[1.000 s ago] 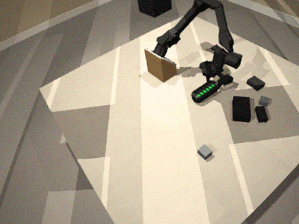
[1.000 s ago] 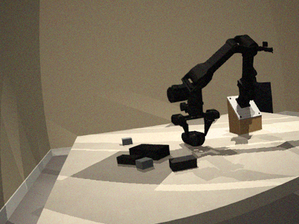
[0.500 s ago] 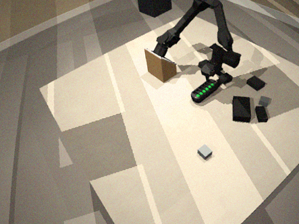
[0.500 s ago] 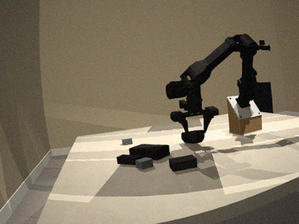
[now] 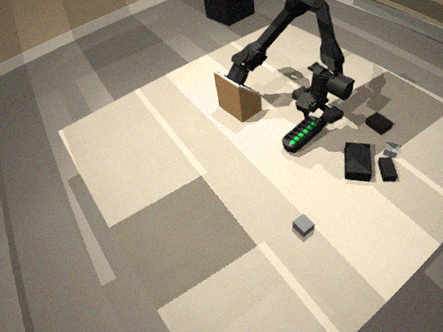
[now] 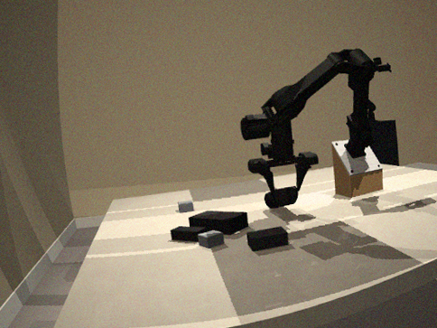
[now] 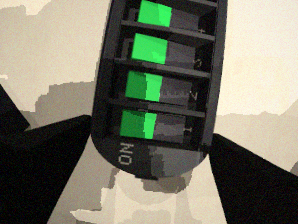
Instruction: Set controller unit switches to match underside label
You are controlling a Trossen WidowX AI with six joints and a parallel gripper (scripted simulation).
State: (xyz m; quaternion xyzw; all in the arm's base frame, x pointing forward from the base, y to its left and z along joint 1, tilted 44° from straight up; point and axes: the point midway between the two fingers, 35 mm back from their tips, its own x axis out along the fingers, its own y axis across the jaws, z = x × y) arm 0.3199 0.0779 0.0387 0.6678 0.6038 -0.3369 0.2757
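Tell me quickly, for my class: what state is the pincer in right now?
Pincer: closed on the controller unit, one finger against each side.

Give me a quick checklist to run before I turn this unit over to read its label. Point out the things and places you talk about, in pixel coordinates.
1. Jaws closed on both sides of the unit (image 5: 293, 146) (image 6: 281, 197) (image 7: 172, 162): ok.
2. Unit raised off the bench (image 5: 173, 239) (image 6: 163, 286): ok, its shadow lies apart below it.
3. Large black block (image 5: 357, 162) (image 6: 218, 221) away from the unit: ok, a gap shows.
4. Underside label readable: not ok, no view shows it.
5. All six switches in the wrist view: not ok, only numbers 1 to 4 show.
6. Grip firm enough for a turn: cannot tell.
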